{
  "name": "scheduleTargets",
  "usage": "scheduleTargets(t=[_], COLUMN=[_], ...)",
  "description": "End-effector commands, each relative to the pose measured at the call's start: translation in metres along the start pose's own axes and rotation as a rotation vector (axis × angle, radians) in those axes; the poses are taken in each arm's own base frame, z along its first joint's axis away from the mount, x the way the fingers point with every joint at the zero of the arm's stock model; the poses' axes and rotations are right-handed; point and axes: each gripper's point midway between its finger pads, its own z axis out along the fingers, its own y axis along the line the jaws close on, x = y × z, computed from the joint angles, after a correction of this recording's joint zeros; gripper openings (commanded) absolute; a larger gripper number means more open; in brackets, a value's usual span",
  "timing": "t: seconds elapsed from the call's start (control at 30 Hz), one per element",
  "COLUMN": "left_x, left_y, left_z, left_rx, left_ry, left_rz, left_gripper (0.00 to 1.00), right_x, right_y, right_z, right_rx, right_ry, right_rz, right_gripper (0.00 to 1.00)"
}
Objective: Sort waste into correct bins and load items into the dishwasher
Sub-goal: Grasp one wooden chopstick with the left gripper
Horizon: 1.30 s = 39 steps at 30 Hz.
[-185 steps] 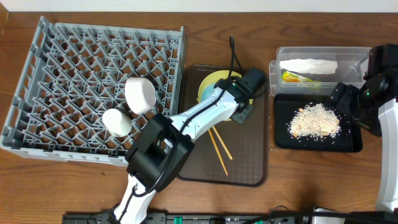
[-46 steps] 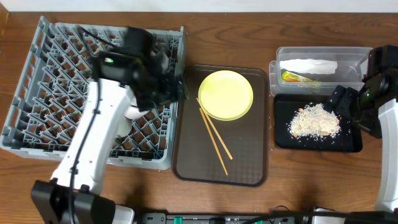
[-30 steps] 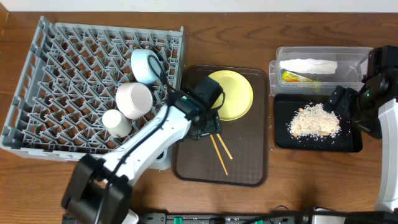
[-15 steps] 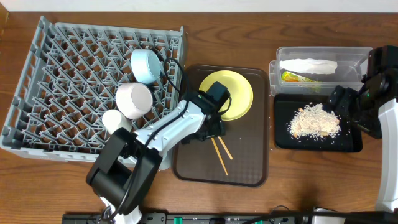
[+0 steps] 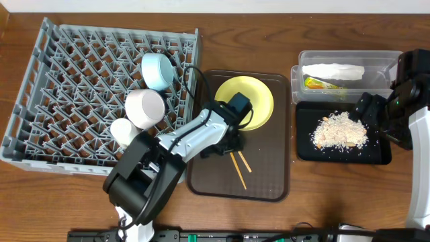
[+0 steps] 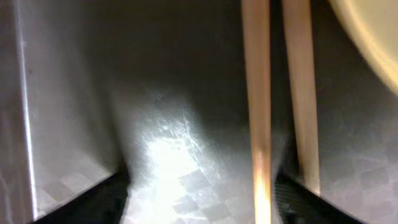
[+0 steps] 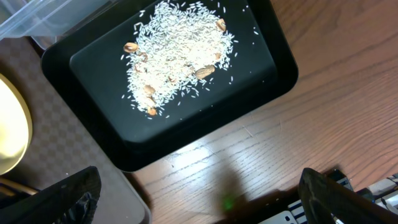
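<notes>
On brown tray [image 5: 263, 183] | overhead: left hand [image 5: 228, 142] covers chopsticks [image 5: 239, 169] | wrist: fingers [image 6: 93, 202] spread

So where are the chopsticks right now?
In the overhead view, the chopsticks lie on the brown tray, just below the yellow plate, their upper ends under the left gripper.

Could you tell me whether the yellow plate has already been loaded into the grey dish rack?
No, the yellow plate lies on the brown serving tray, beside the grey dish rack and not in it.
</notes>
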Motion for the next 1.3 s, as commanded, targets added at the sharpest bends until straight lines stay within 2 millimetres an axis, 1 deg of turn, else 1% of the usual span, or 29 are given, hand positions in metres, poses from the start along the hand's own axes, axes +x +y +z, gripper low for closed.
scheduleTargets(t=[0.0,0.07,0.2,0.3,0.4,0.53,0.57,0.83,1.03,1.1,1.2,1.27], left_x=[0.008,0.008,0.009,0.009,0.009,0.009,0.009,0.009,0.006,0.002,-0.011,-0.020], left_y=[0.005,0.005,0.005,0.005,0.005,0.005,0.005,0.005,0.006,0.006,0.004,0.003], left_z=[0.013,0.013,0.013,0.013,0.013,0.013,0.013,0.013,0.010,0.003,-0.018,-0.036], left_rx=[-0.039,-0.039,-0.037,-0.036,-0.036,-0.036,-0.036,-0.037,-0.032,-0.023,0.019,0.059], left_ry=[0.037,0.037,0.039,0.039,0.039,0.039,0.039,0.039,0.035,0.028,-0.007,-0.049], left_rz=[-0.002,-0.002,-0.002,-0.002,-0.002,-0.002,-0.002,-0.001,-0.007,-0.005,0.031,0.076], left_gripper=[0.59,0.50,0.39,0.26,0.21,0.19,0.15,0.08,0.08,0.08,0.08,0.08], right_x=[-0.003,-0.003,-0.003,-0.003,-0.002,-0.002,-0.002,-0.002,-0.002,-0.002,-0.002,-0.002], right_y=[-0.002,-0.002,-0.002,-0.002,-0.002,-0.002,-0.002,-0.002,-0.002,-0.002,-0.002,-0.002], right_z=[-0.007,-0.007,-0.007,-0.007,-0.007,-0.007,-0.008,-0.007,-0.007,-0.007,-0.007,-0.007], right_rx=[-0.007,-0.006,-0.006,-0.006,-0.005,-0.004,-0.005,-0.004,-0.004,-0.004,-0.004,-0.005], right_ry=[-0.025,-0.026,-0.026,-0.024,-0.022,-0.021,-0.021,-0.021,-0.021,-0.021,-0.021,-0.021], right_rz=[-0.003,-0.003,-0.003,-0.003,-0.004,-0.004,-0.004,-0.004,-0.004,-0.008,-0.008,-0.008], right_gripper=[0.99,0.99,0.99,0.99,0.99,0.99,0.99,0.99,0.99,0.99,0.99,0.99])
